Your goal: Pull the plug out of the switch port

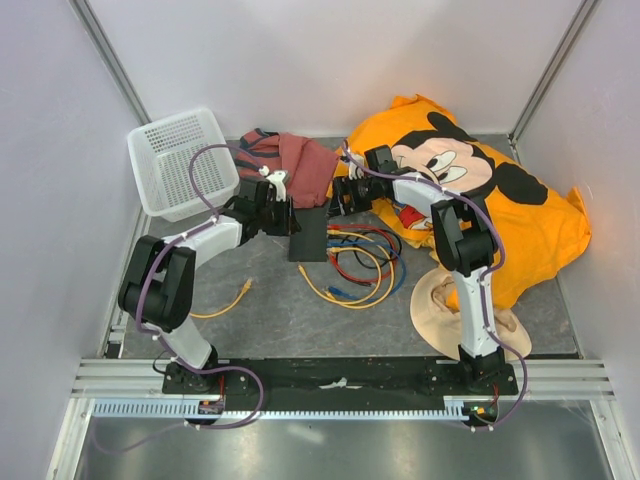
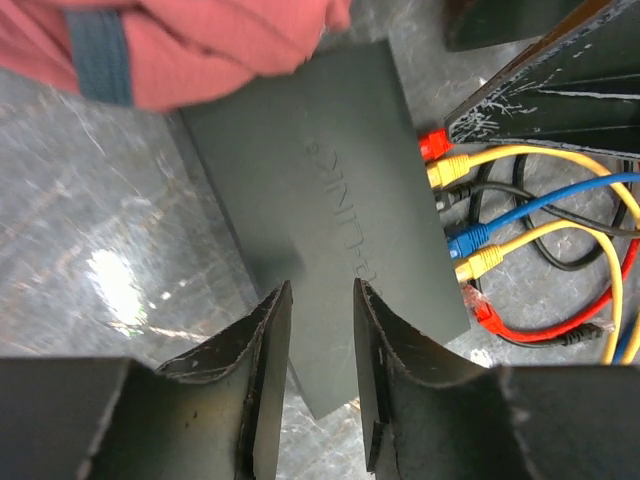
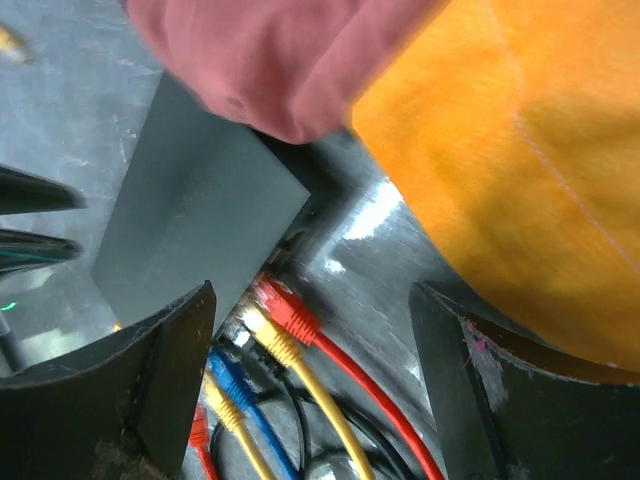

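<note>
The switch lies flat on the bench, near the middle and between the two arms, its far end tucked under a red cloth. Along its right edge the sockets look full: in the left wrist view a red plug, a yellow plug, a blue plug and others sit in a row against the box, none visibly backed out. Their cables loop over the bench to the right.

The right end effector is spread wide and has hold of nothing. It hovers over the plug end of the switch with the red and yellow leads running between its fingers, not touching them as far as I can see.

The left end effector sits over the opposite end of the switch, its fingers parted with the box top showing in the gap, and it appears to grip nothing.

A loose yellow cable lies well apart on the left.

I judge the pull itself not yet done. What remains is closing on one plug, bracing the switch and drawing the plug out.
</note>
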